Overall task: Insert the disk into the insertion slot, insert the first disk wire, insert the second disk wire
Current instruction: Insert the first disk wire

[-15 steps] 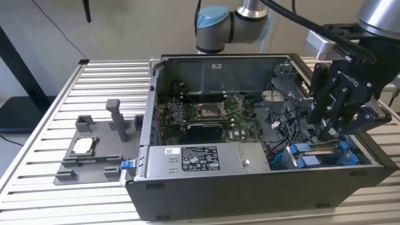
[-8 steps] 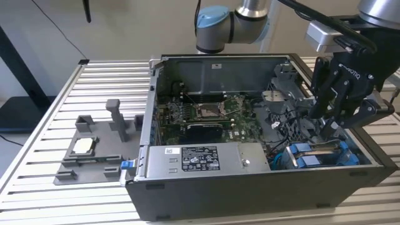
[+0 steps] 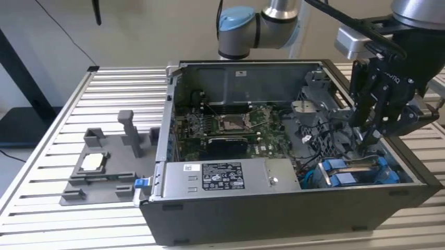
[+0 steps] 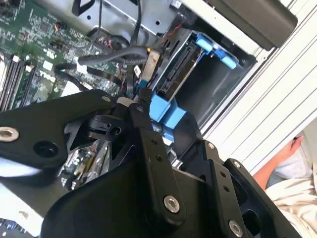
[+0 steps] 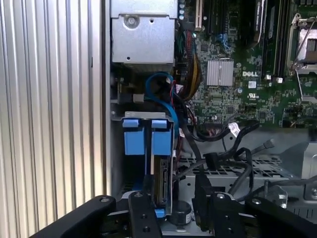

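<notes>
Silver hard drive in bright blue plastic carrier (image 3: pixel 358 165) sits on edge in the grey sheet-metal drive bay (image 5: pixel 117 116), at the exterior view's right end of the open black tower case (image 3: pixel 278 219).
Drive step looks done. Its blue tabs face the case's open side. Black gripper (image 3: pixel 370 139) hangs just over the drive's connector end, near loose black wires (image 5: pixel 223 134), so I read this as wire work. Can't tell if it's clamped on anything. The case also holds a green motherboard (image 3: pixel 236 130), a grey sticker-labelled box (image 3: pixel 215 179) and a looped blue cable (image 5: pixel 166 96). It rests on a slatted aluminium table (image 3: pixel 41 198).

exterior view: above, angled onto case (image 3: pixel 278 224) | both wrist views: close, share disk (image 5: pixel 148 141)
</notes>
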Controlling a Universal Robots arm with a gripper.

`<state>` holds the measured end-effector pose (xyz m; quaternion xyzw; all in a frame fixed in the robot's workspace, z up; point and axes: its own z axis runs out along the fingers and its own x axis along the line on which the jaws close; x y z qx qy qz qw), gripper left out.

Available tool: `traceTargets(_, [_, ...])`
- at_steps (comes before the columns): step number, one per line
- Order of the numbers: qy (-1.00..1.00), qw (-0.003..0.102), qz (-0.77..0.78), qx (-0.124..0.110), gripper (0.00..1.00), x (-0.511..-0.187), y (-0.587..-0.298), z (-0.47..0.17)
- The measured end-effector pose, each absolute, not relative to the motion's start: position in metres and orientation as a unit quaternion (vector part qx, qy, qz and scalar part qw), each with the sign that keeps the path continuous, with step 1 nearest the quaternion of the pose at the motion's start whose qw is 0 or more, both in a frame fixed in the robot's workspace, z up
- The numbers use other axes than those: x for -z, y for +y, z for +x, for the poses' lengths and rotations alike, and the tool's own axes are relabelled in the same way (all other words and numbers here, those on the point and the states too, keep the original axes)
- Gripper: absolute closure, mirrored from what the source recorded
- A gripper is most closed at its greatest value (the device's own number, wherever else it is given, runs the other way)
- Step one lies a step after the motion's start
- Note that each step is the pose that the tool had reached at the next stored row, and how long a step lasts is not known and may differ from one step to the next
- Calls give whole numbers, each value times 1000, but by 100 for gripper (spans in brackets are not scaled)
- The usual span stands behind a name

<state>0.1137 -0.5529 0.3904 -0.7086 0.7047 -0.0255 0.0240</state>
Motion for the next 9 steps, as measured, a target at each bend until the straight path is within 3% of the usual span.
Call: traceTargets(9, [703, 63, -706, 58, 53, -390, -542, 113])
